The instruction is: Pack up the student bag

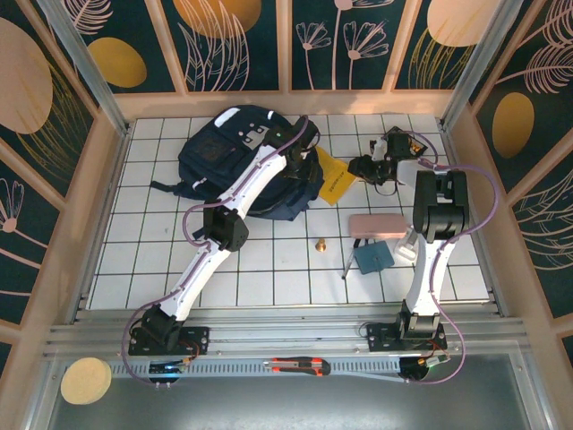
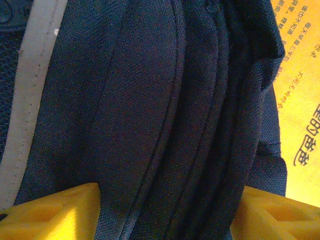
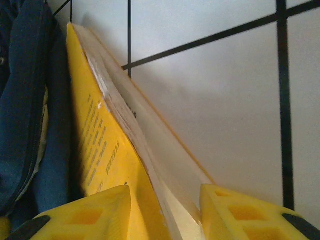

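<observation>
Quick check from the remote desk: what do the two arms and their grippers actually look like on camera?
Both the left arm and right arm have white links, black joint housings and looping purple cables. Each gripper's fingers are bright yellow moulded blocks with recessed pockets: left gripper, right gripper.

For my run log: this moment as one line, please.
left claw astride student bag fold | right claw astride yellow book edge | book lies outside bag
</observation>
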Available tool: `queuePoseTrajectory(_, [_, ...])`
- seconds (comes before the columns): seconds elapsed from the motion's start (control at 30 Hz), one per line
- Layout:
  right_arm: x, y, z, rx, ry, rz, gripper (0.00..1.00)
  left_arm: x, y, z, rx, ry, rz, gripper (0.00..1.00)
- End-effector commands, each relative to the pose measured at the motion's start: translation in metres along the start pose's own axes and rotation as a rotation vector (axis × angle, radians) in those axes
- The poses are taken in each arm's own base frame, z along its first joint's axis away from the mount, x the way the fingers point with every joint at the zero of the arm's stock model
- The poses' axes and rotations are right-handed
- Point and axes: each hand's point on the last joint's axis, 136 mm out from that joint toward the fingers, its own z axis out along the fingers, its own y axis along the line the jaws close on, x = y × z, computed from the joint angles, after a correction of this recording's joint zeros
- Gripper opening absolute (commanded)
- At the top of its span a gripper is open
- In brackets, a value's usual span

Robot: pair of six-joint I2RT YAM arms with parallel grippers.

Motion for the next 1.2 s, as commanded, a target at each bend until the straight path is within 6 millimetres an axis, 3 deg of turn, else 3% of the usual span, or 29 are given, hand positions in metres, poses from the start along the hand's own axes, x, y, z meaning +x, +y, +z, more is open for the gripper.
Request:
queuePoseTrajectory(0.0, [0.002, 0.038, -0.014, -0.101, 0.001, -0.032, 0.4, 0.021, -0.002, 0.023, 0.011, 0.083, 0.024, 0.65])
queuePoseTrajectory(0.13, [0.007, 0.043, -0.017, -0.129, 0.02, -0.03, 0.41, 0.02, -0.003, 0.023, 0.013, 0.078, 0.024, 0.64])
queuePoseTrajectory(0.3, [0.012, 0.033, -0.011, -0.092, 0.058, -0.014, 0.42, 0.018, -0.004, 0.021, 0.017, 0.07, 0.022, 0.65])
queuePoseTrajectory(0.43, [0.004, 0.022, -0.014, -0.006, 0.03, -0.011, 0.19, 0.017, -0.002, 0.016, 0.006, 0.064, 0.026, 0.68])
queuePoseTrajectory(0.5, [-0.003, 0.019, -0.02, 0.038, 0.002, -0.023, 0.14, 0.015, 0.0, 0.009, -0.01, 0.055, 0.035, 0.71])
queuePoseTrajectory(0.7, [-0.017, 0.027, -0.037, 0.068, -0.057, -0.055, 0.07, 0.007, 0.017, -0.024, -0.1, 0.015, 0.071, 0.82])
queuePoseTrajectory(0.73, [-0.018, 0.028, -0.038, 0.065, -0.055, -0.055, 0.07, 0.003, 0.017, -0.03, -0.103, -0.002, 0.072, 0.87])
queuePoseTrajectory(0.77, [-0.017, 0.028, -0.039, 0.065, -0.051, -0.053, 0.06, 0.0, 0.019, -0.038, -0.123, -0.02, 0.076, 0.98])
queuePoseTrajectory(0.93, [-0.019, 0.036, -0.053, 0.038, -0.063, -0.024, 0.04, -0.006, 0.023, -0.059, -0.147, -0.053, 0.062, 0.99])
queuePoseTrajectory(1.03, [-0.037, 0.049, -0.077, 0.033, -0.136, -0.016, 0.03, -0.018, 0.016, -0.082, -0.091, -0.109, -0.002, 0.99])
queuePoseTrajectory(1.17, [-0.061, 0.077, -0.109, -0.022, -0.219, 0.017, 0.03, -0.034, -0.002, -0.115, 0.121, -0.137, -0.187, 0.99])
